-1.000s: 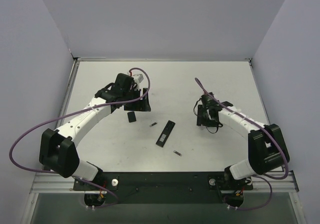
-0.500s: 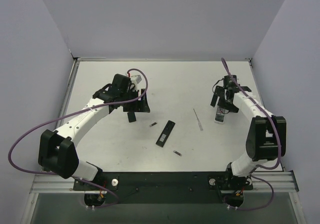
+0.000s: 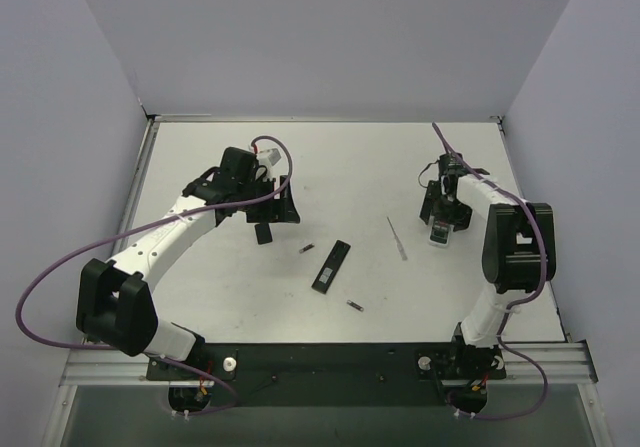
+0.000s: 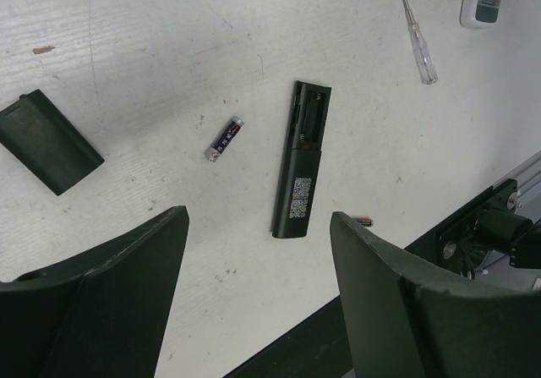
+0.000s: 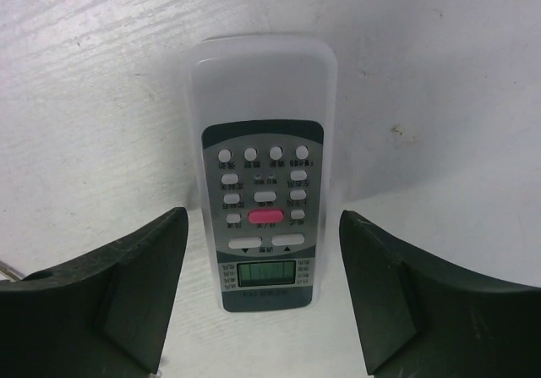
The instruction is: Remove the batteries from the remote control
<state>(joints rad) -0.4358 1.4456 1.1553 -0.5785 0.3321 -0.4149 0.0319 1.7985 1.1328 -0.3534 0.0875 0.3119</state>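
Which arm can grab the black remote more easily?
Probably the left. The left fingers, open, hang near the black remote, which sits in that wrist view. The right fingers straddle the white remote, farther off.

- White remote (image 5: 262, 183): lies flat at the table's right side, buttons up, with one pink key among white ones and a small display at one end.
- Dark cover (image 4: 49, 141): flat, left of centre.
- Pale strip (image 4: 416, 31): thin, translucent, near the white remote but apart from it.
- Table (image 3: 350, 157): white, scuffed.
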